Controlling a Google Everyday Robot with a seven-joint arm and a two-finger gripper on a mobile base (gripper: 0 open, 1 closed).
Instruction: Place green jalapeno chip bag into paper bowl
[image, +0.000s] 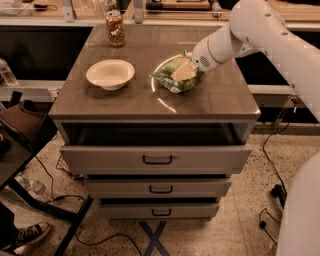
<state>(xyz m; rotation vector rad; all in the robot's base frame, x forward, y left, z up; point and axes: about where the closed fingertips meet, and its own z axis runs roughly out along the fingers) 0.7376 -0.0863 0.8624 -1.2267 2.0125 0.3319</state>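
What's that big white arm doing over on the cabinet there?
A robot's white arm reaches in from the right, and its pincer is down on a green chip bag lying on the cabinet top. The job is to put that bag into the paper bowl, which sits empty to the bag's left, so that step is not yet done. A brown-red can stands at the back, and the top drawer is pulled open.
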